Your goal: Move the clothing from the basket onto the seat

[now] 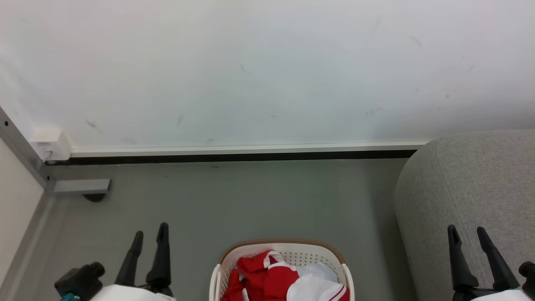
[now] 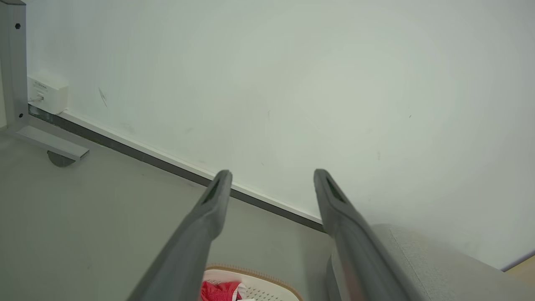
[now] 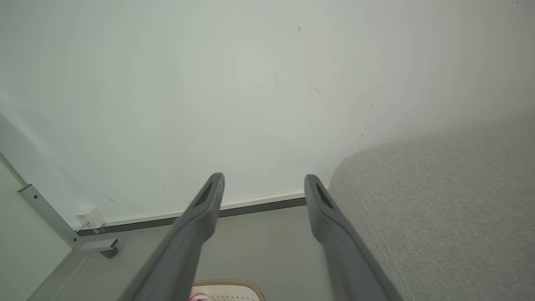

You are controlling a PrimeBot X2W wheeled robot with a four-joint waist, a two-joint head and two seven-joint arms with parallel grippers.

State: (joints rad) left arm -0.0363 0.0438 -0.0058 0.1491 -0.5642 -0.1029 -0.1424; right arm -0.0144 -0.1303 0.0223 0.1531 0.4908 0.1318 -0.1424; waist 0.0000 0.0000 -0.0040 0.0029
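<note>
The red and white clothing (image 1: 271, 278) lies bunched in the cream basket (image 1: 284, 246) on the floor at the bottom centre of the head view. The grey seat (image 1: 468, 188) stands to the basket's right. My left gripper (image 1: 149, 234) hangs open to the left of the basket, holding nothing. My right gripper (image 1: 468, 235) is open over the seat's near edge, also holding nothing. The left wrist view looks between its open fingers (image 2: 213, 200) at the basket (image 2: 267, 280) with a bit of the clothing (image 2: 219, 290). In the right wrist view the seat (image 3: 439, 209) lies at the right.
A white wall (image 1: 267, 71) with a dark baseboard (image 1: 234, 156) closes the far side. A grey metal frame leg (image 1: 79, 186) and a small white box (image 1: 50, 144) sit at the left corner. Grey floor (image 1: 250, 200) stretches between wall and basket.
</note>
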